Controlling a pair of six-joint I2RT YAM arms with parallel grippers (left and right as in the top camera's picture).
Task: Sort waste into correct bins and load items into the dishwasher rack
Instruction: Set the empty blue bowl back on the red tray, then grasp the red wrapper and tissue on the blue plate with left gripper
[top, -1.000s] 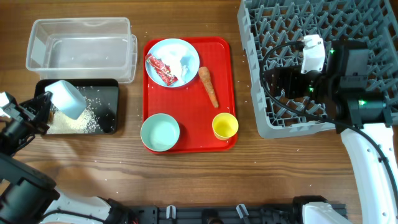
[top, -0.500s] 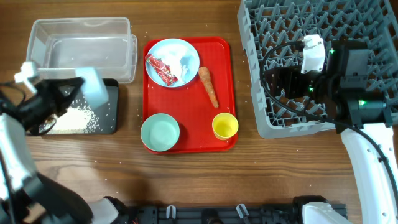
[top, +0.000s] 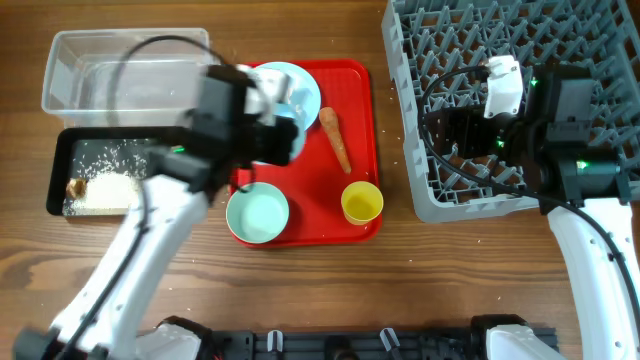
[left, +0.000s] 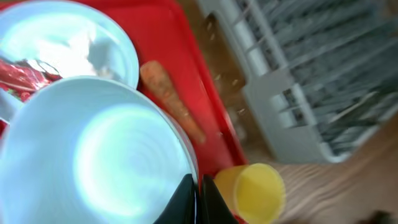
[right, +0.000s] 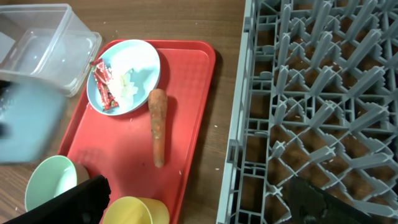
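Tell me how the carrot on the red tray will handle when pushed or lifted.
The carrot looks stiff and solid, so it should lift without bending. Round and tapered, lying on the smooth red tray, it would probably roll in an arc if pushed sideways. Its narrow tip may slip from a hand.

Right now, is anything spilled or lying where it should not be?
Yes. A few loose white grains lie on the bare table between the red tray and the rack, away from the rice pile in the black tray. The carrot lies straight on the red tray, not on a plate.
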